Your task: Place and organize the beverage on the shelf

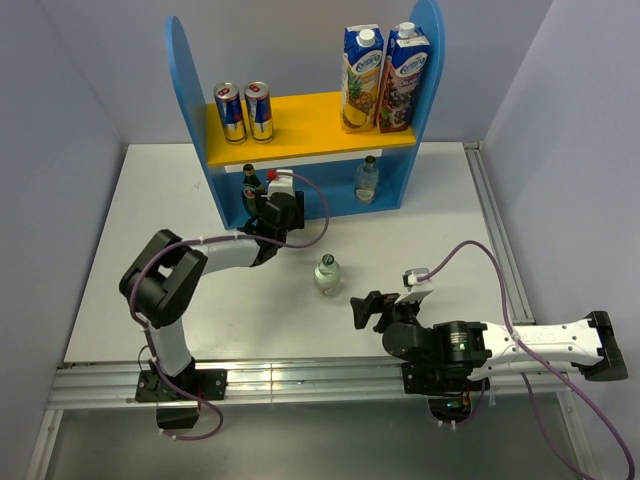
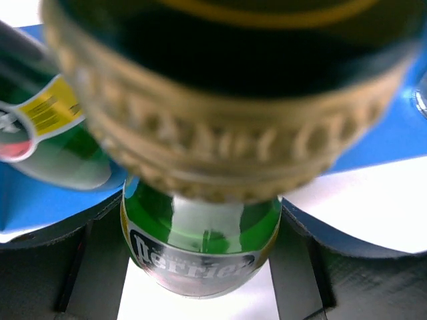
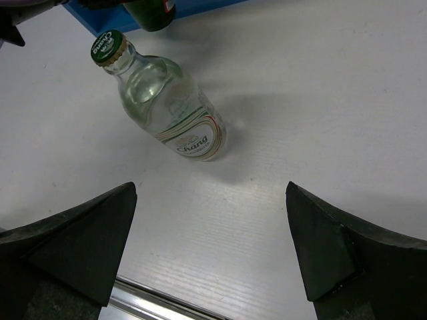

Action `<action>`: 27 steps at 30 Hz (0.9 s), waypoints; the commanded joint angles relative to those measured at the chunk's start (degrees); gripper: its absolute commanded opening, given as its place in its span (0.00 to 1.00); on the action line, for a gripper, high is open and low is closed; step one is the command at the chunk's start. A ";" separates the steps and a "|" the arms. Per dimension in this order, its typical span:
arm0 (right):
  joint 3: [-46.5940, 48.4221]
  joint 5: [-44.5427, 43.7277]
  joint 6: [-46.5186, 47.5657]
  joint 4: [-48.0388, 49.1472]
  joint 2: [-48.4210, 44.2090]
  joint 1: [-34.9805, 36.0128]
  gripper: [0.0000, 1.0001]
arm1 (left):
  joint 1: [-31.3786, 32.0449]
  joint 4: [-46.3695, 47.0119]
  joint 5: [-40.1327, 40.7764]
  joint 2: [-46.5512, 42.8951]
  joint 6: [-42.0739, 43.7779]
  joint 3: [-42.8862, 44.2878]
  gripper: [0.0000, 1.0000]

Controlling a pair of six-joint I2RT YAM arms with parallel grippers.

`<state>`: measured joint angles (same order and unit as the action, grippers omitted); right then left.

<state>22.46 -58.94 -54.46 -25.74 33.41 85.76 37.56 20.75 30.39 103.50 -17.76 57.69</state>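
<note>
The shelf [image 1: 190, 90] stands at the back of the table. Two blue-and-silver cans [image 1: 245, 110] stand on the left of its yellow upper board [image 1: 300, 120]. One clear bottle [image 1: 368, 180] stands on the lower level at the right. My left gripper [image 1: 268, 208] is shut on a dark green Perrier bottle [image 2: 200, 233] at the lower level's left, beside another green bottle [image 2: 40, 133]. A second clear bottle [image 1: 326, 275] stands on the table; it also shows in the right wrist view [image 3: 170, 107]. My right gripper [image 1: 375, 308] is open and empty, a little short of it.
Two tall juice cartons [image 1: 385, 78] stand on the right of the upper board. The shelf's blue lower board is just behind the held bottle. A metal rail [image 1: 300, 380] runs along the table's near edge.
</note>
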 commanded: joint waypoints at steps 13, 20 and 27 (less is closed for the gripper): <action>-0.66 -2.41 0.32 1.83 -1.42 0.73 1.00 | -6.44 12.47 1.16 9.60 0.27 12.35 0.00; -0.66 -2.67 0.14 1.83 -1.50 0.82 1.00 | -8.20 12.29 3.18 11.98 0.10 14.20 0.00; -0.40 -2.59 0.23 1.83 -0.63 0.90 1.00 | -9.00 11.59 2.30 10.93 0.71 12.71 0.11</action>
<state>22.09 -58.94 -54.15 -25.32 32.40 86.13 29.30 26.70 30.89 116.46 -17.26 68.40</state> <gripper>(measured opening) 0.998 0.738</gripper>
